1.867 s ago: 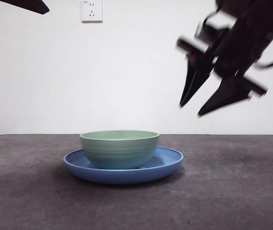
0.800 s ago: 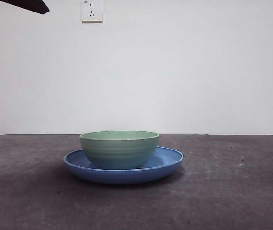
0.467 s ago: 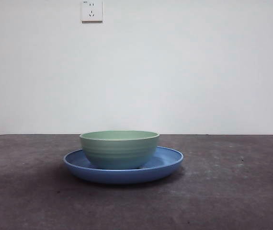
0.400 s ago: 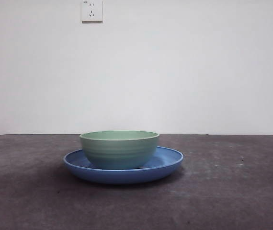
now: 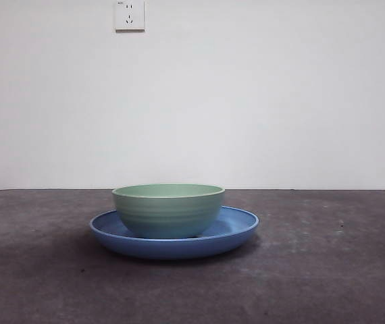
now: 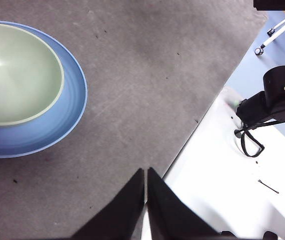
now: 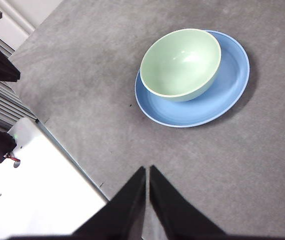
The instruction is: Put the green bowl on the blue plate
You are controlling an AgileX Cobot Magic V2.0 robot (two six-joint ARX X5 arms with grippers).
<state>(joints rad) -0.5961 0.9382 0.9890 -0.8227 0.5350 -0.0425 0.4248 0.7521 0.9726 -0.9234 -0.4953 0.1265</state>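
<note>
Green bowl (image 5: 168, 210) upright on blue plate (image 5: 236, 229)

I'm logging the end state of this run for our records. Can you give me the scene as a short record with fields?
green bowl: upright, sitting on the blue plate, nothing visible inside
blue plate: flat on the grey table, wider than the bowl
bowl position on plate: off centre, nearer one rim
left gripper: jaws shut, holding nothing, apart from the dishes
right gripper: jaws shut, holding nothing, apart from the dishes
wall: white outlet above the dishes
task state: bowl rests on plate
</note>
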